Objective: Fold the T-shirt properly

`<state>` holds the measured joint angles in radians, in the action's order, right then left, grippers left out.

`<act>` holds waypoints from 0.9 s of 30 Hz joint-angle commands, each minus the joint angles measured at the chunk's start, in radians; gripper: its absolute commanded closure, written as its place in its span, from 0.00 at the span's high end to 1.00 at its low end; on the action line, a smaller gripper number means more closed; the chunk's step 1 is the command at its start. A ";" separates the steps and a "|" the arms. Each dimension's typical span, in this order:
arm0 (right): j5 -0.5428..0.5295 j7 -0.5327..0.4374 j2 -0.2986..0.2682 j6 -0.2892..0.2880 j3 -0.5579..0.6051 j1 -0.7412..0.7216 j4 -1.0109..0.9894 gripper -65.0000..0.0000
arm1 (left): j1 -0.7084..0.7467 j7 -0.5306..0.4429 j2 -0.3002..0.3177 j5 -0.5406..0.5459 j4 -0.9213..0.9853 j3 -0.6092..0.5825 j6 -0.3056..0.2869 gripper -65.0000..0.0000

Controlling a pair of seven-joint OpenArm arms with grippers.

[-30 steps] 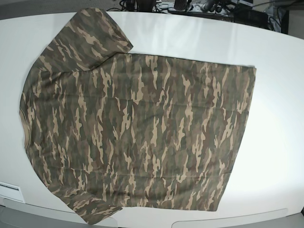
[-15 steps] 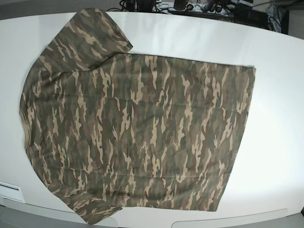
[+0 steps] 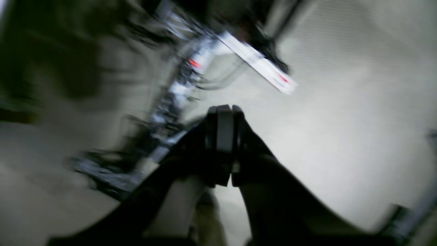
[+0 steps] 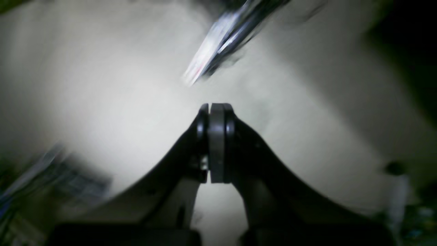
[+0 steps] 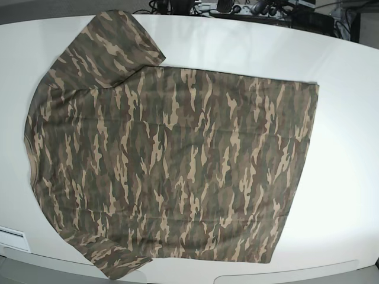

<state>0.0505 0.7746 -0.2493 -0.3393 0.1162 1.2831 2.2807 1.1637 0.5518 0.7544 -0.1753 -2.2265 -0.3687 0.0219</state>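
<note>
The camouflage T-shirt lies spread flat on the white table, collar end to the left and hem to the right, one sleeve at the far side and one at the near edge. Neither arm appears in the base view. In the left wrist view my left gripper is shut with nothing between its black fingers, and the picture behind it is blurred. My right gripper is likewise shut and empty in the right wrist view, over a pale blurred surface. The T-shirt does not show in either wrist view.
Cables and dark equipment line the table's far edge. A white label sits at the near left corner. Blurred metal parts cross the left wrist view, and a pale streaked bar crosses the right wrist view.
</note>
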 commanded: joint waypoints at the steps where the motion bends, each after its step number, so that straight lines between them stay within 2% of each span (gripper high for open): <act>1: 0.031 0.008 -0.003 0.013 0.001 0.026 0.033 0.00 | 0.019 -0.003 0.010 -0.032 -0.032 -0.001 0.019 0.00; 6: 0.163 -0.002 -0.019 0.115 0.000 0.026 0.076 0.00 | 0.013 -0.002 0.027 -0.136 -0.069 0.027 0.032 0.00; 11: 0.314 -0.079 -0.110 0.295 0.000 0.026 0.076 0.00 | -0.035 -0.005 0.027 -0.139 -0.076 0.126 0.031 0.00; 13: 0.365 -0.078 -0.136 0.336 0.000 0.026 0.076 0.00 | -0.058 -0.006 0.030 -0.139 -0.076 0.190 0.030 0.00; 15: 0.399 -0.079 -0.147 0.351 0.000 0.012 0.076 0.00 | -0.083 -0.011 0.031 -0.138 -0.075 0.261 0.010 0.00; 19: 0.400 -0.082 -0.156 0.350 0.000 -0.063 0.076 0.00 | -0.140 -0.066 0.048 -0.098 -0.064 0.381 -0.066 0.00; 22: 0.400 -0.082 -0.156 0.339 0.000 -0.147 0.076 0.00 | -0.201 -0.143 0.121 -0.081 -0.013 0.435 -0.130 0.00; 27: 0.400 -0.085 -0.156 0.352 0.000 -0.224 0.076 0.00 | -0.298 -0.267 0.224 -0.109 0.126 0.442 -0.224 0.00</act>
<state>0.4381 0.6975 -0.3965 -0.0010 0.1184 1.0451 2.3413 0.8631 0.2920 0.9657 -0.2852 -2.0884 0.0666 -0.2104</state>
